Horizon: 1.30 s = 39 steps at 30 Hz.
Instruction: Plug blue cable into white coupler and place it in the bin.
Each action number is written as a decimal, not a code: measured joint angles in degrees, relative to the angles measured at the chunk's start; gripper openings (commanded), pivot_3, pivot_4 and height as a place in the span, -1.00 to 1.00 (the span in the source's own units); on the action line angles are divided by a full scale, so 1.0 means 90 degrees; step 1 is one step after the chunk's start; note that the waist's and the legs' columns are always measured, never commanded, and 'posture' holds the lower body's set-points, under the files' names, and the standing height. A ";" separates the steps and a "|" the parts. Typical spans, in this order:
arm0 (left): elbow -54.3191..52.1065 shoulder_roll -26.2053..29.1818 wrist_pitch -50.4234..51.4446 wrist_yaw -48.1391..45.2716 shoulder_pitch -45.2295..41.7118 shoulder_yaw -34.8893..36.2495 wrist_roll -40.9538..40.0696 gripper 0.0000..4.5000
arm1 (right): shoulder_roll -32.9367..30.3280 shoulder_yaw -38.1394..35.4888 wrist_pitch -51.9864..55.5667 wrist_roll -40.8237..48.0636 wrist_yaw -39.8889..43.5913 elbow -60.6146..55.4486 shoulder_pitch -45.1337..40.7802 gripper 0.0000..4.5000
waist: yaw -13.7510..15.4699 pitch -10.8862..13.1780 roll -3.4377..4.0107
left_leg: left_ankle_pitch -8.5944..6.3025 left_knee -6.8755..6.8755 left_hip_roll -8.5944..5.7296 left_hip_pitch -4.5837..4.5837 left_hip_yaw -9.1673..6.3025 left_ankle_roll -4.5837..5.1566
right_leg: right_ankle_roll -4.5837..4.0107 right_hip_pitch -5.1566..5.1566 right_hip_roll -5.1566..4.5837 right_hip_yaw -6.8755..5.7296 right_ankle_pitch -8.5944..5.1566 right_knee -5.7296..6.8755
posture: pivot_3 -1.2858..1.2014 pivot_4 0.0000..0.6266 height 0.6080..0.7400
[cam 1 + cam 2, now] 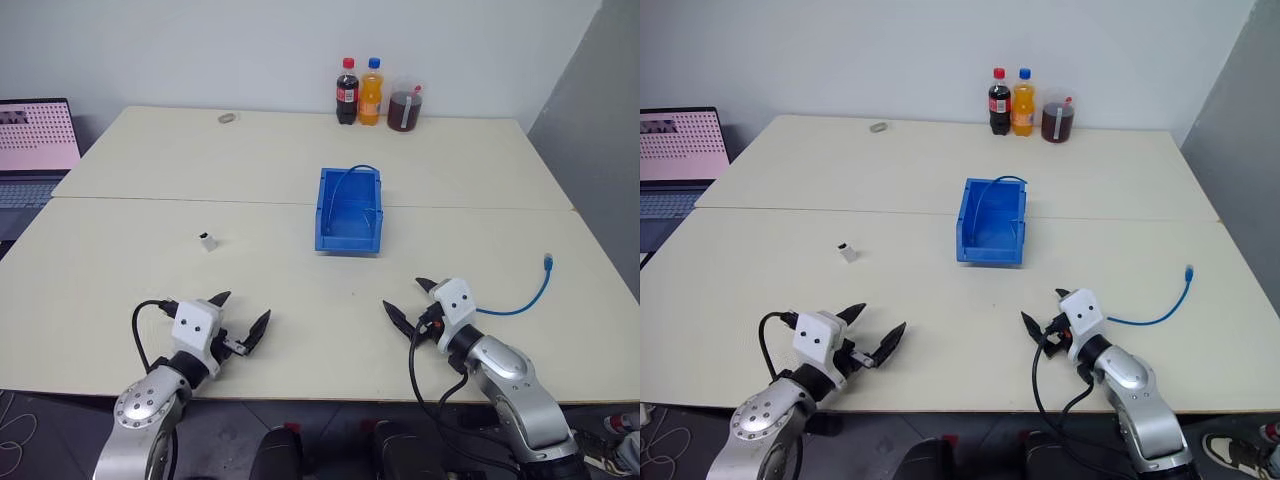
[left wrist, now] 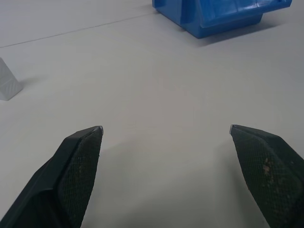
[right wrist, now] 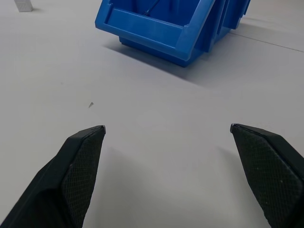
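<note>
Our left gripper (image 1: 243, 318) hangs low over the near edge of the counter (image 1: 300, 300), its two black fingers (image 2: 78, 161) spread wide with nothing between them. Our right gripper (image 1: 408, 303) sits level with it on the other side, its fingers (image 3: 80, 161) likewise released and empty above bare counter.

Ahead of our left gripper, towards the middle of the counter, stands the coupler (image 1: 207, 241), a tiny white block alone on the surface, apart from everything else. Straight ahead between our two grippers, further back, sits the bin (image 1: 349, 210), bright blue, with its low lip facing us. A thin blue loop arches over its back wall and down into it.

To the right of our right gripper lies the cable (image 1: 525, 298), light blue, curving from just behind our right wrist out towards the counter's right edge, where its small plug end rests on the surface. It is well apart from both the coupler and the bin.

At the far edge of the counter, against the wall, stand a cola bottle (image 1: 347, 92), an orange bottle (image 1: 371, 92) and a jar (image 1: 404, 108) of dark liquid, close together. A small ring-shaped object (image 1: 228, 118) lies further left along that edge. A laptop (image 1: 35, 150) with a lit screen sits beyond the counter's left end.
</note>
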 measured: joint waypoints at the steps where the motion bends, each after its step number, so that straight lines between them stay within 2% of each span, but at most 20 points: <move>1: -0.0007 0.0025 0.0022 -0.0059 -0.0012 0.0001 -0.0033 1.00 | 0.0000 0.0000 -0.0002 -0.0001 -0.0002 0.0000 0.0000 1.00 | 0.0000 0.0000 0.0000 | 0.0000 0.0000 0.0000 0.0000 0.0000 0.0000 | 0.0000 0.0000 0.0000 0.0000 0.0000 0.0000 | 0.03 -0.52 1.00; 6: -0.0145 0.0481 0.0309 -0.0862 -0.0304 -0.0050 -0.0591 1.00 | 0.0006 -0.0029 -0.0023 -0.0029 -0.0128 -0.0037 0.0035 1.00 | -0.0001 0.0000 0.0000 | 0.0000 0.0000 0.0000 0.0000 0.0000 0.0000 | 0.0000 0.0000 0.0000 -0.0001 0.0000 0.0001 | 0.03 -0.52 1.00; 10: -0.0211 0.1138 0.0822 -0.1826 -0.1243 -0.0386 -0.1057 1.00 | 0.0134 -0.0358 -0.0059 -0.0130 -0.0570 -0.0453 0.0364 1.00 | 0.0091 0.0000 0.0000 | 0.0000 0.0002 -0.0003 -0.0002 -0.0005 -0.0001 | 0.0000 0.0001 0.0000 -0.0008 0.0000 0.0002 | 0.03 -0.52 1.00; 16: 0.0108 0.1550 0.1312 -0.3014 -0.2625 -0.0999 -0.1355 1.00 | 0.0312 -0.1025 0.0053 -0.0455 -0.1419 -0.1125 0.0781 1.00 | 0.0128 0.0000 0.0001 | 0.0001 0.0001 -0.0003 -0.0002 -0.0002 -0.0001 | 0.0000 -0.0002 0.0003 -0.0005 0.0000 0.0001 | 0.03 -0.52 1.00; 19: 0.0493 0.1586 0.1484 -0.3694 -0.3455 -0.1480 -0.1359 1.00 | 0.0411 -0.1761 0.0819 -0.0546 -0.2041 -0.1436 0.0760 1.00 | 0.0138 -0.0002 -0.0001 | 0.0001 0.0005 -0.0004 -0.0002 -0.0001 -0.0001 | 0.0001 0.0000 0.0004 -0.0004 0.0001 0.0002 | 0.03 -0.52 1.00; 23: 0.0844 0.1599 0.1568 -0.4281 -0.3991 -0.1850 -0.1327 1.00 | 0.0572 -0.2578 0.2011 -0.0480 -0.2631 -0.1489 0.0472 1.00 | 0.0086 -0.0002 0.0007 | 0.0001 0.0001 -0.0003 -0.0002 0.0002 -0.0001 | -0.0001 -0.0003 0.0006 0.0002 0.0000 0.0004 | 0.03 -0.52 1.00; 28: 0.1126 0.1521 0.1526 -0.4640 -0.4268 -0.2054 -0.1191 1.00 | 0.0467 -0.3098 0.2887 -0.0338 -0.2764 -0.1047 -0.0234 1.00 | 0.0058 -0.0004 0.0010 | 0.0001 0.0002 -0.0003 -0.0002 -0.0001 0.0000 | -0.0003 -0.0002 0.0008 0.0000 -0.0002 0.0006 | 0.03 -0.52 1.00; 35: 0.1286 0.1226 0.1306 -0.4790 -0.4506 -0.2292 -0.0982 1.00 | -0.0215 -0.3551 0.2963 0.0016 -0.2478 0.1243 -0.1382 1.00 | 0.0055 -0.0003 0.0014 | 0.0000 0.0001 -0.0008 -0.0004 0.0003 0.0001 | -0.0005 -0.0001 0.0007 0.0006 0.0000 0.0005 | 0.03 -0.52 1.00; 38: 0.1305 0.1214 0.1274 -0.4788 -0.4508 -0.2292 -0.0929 1.00 | -0.0331 -0.3599 0.2791 0.0049 -0.2418 0.1652 -0.1595 0.79 | 0.0047 -0.0005 0.0017 | 0.0000 0.0000 -0.0006 -0.0004 0.0000 0.0002 | -0.0008 -0.0001 0.0011 0.0005 -0.0001 0.0005 | 0.03 -0.52 1.00; 39: 0.1308 0.1196 0.1264 -0.4787 -0.4508 -0.2292 -0.0906 1.00 | -0.0421 -0.3631 0.2736 0.0059 -0.2398 0.1885 -0.1718 0.66 | 0.0039 -0.0006 0.0018 | 0.0000 0.0000 -0.0007 -0.0004 0.0001 0.0002 | -0.0008 -0.0001 0.0010 0.0005 -0.0001 0.0005 | 0.03 -0.52 1.00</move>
